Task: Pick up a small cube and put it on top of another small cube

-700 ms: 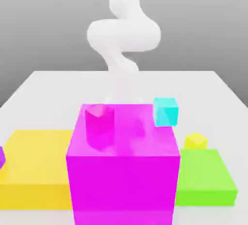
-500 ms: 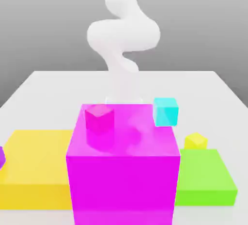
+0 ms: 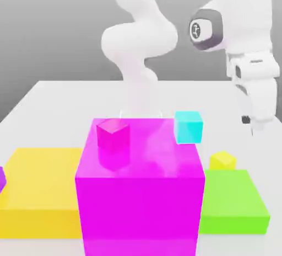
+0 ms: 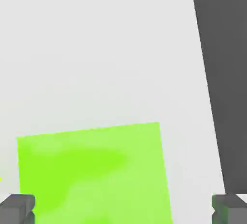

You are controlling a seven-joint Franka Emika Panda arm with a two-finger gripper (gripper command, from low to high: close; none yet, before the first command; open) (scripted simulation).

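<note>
The approach is in hand: the tool (image 3: 254, 123), fingers spread wide and holding nothing, hangs at the exterior view's right, higher than and off to the side of the small yellow cube (image 3: 222, 160) at right of centre, just behind the green slab (image 3: 234, 202). Next it must move over that cube and descend. The hand view adds the slab's top and bare white surface (image 4: 96, 49); the exterior view, the cyan cube (image 3: 188, 126).

No readable txt, labels or nos. anywhere.

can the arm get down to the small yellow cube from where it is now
Probably yes: the small yellow cube sits uncovered on the table beside the green slab, and the open tool hangs higher up and off to its side on the exterior view's right, with nothing between.
</note>
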